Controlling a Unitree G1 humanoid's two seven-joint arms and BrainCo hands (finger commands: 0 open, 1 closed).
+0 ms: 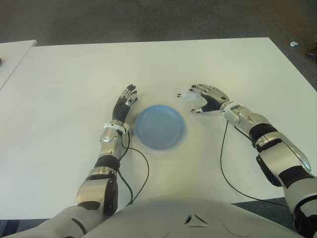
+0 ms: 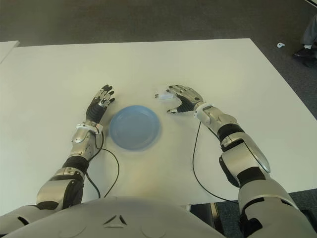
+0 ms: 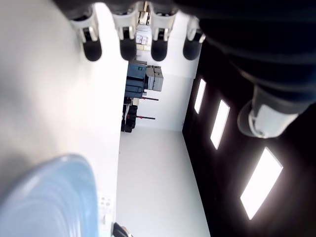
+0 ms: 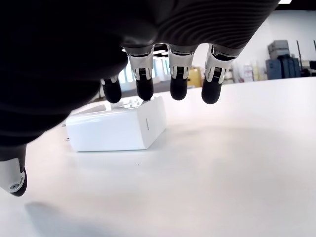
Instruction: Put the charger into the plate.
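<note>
A small white charger [image 1: 185,96] lies on the white table [image 1: 64,74], its prongs pointing left, just beyond and right of the blue plate [image 1: 160,126]. My right hand [image 1: 204,100] hovers over and just right of it, fingers spread, thumb apart, holding nothing. The right wrist view shows the charger [image 4: 116,130] flat on the table with the fingertips [image 4: 178,92] hanging just above its far edge, not touching. My left hand [image 1: 125,102] shows flat and open at the plate's left side; the plate's rim [image 3: 59,197] appears in its wrist view.
A second white table's corner [image 1: 10,54] stands at the far left. Dark carpet [image 1: 148,20] lies beyond the table's far edge. Black cables [image 1: 225,163] trail from both wrists across the tabletop toward me.
</note>
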